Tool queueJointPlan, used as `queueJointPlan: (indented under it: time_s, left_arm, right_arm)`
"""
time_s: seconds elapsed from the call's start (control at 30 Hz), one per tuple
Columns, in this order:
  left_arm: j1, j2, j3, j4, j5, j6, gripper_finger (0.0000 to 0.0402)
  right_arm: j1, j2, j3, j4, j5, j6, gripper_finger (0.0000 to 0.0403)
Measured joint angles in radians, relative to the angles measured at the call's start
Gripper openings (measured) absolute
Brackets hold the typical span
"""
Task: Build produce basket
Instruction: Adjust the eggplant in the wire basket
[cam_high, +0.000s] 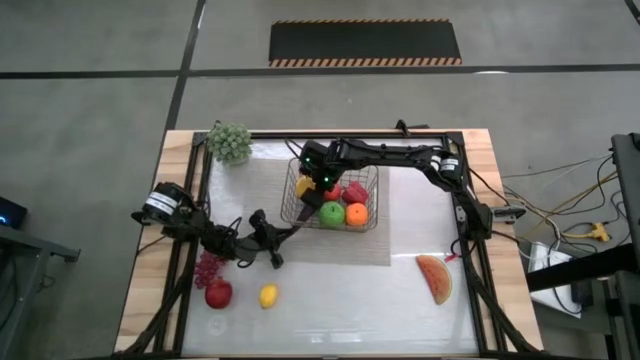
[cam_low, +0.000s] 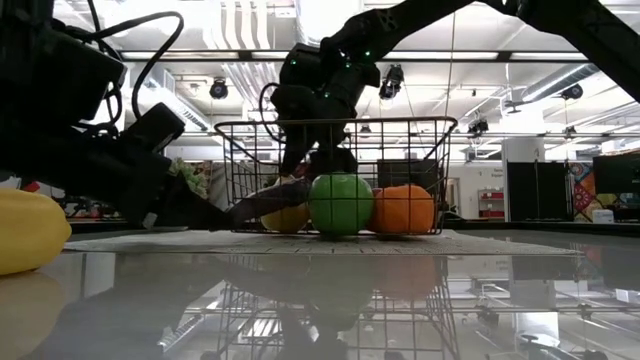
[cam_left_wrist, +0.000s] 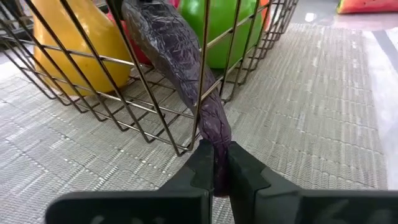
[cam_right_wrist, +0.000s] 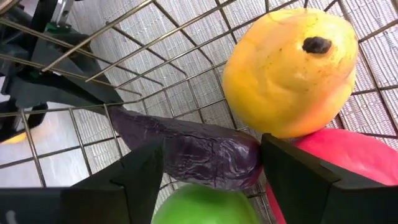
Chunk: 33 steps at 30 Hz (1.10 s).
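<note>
At the basket's (cam_high: 372, 222) near-left corner, the left hand (cam_left_wrist: 216, 177) pinches the thin end of the purple eggplant (cam_left_wrist: 177, 56) tightly between its fingers, the eggplant poking out through the wire side. Inside, the right hand (cam_right_wrist: 208, 171) stands partly open astride the eggplant's thick end, beside a yellow pear (cam_right_wrist: 289, 68), green fruit (cam_low: 340, 204), orange (cam_low: 405, 209) and red pepper (cam_high: 354, 192). Grapes (cam_high: 208, 266), an apple (cam_high: 218, 293), a lemon (cam_high: 267, 295) and a watermelon slice (cam_high: 435, 277) lie on the bench (cam_high: 330, 300).

grey concrete floor (cam_high: 90, 150), black mat with striped hazard edges (cam_high: 365, 42), ceiling lights and ducts (cam_low: 230, 85), loose cables (cam_high: 560, 225) on floor
</note>
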Motion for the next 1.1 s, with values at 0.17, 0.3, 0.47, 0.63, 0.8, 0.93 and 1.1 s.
queueJointPlan:
  time_s: [0.17,0.3,0.47,0.63,0.8,0.93,1.1]
  left_arm:
    - [-0.004,0.0,0.0,-0.002,-0.033,0.018,0.0003]
    - [-0.004,0.0,0.0,-0.004,-0.03,0.018,0.0003]
    - [-0.004,0.0,-0.002,-0.005,-0.017,0.01,0.0029]
    - [-0.004,-0.001,-0.006,-0.005,-0.006,-0.011,0.0057]
    - [-0.003,-0.002,-0.01,-0.002,-0.003,-0.036,0.0082]
    - [-0.002,-0.004,-0.015,0.011,-0.004,-0.063,0.0101]
    - [0.0,-0.004,-0.023,0.0,-0.003,-0.088,0.0124]
  right_arm:
    - [-0.001,0.0,0.0,0.001,-0.034,0.037,0.0274]
    - [0.002,-0.001,0.0,0.003,-0.058,0.033,0.0281]
    - [0.005,-0.001,0.012,0.007,-0.076,0.018,0.0268]
    - [0.005,-0.002,0.05,0.014,-0.085,0.008,0.0242]
    - [0.009,-0.002,0.092,0.013,-0.097,0.003,0.0217]
    - [0.012,-0.002,0.124,-0.014,-0.103,-0.012,0.0206]
    - [0.023,-0.005,0.147,-0.023,-0.12,-0.021,0.0203]
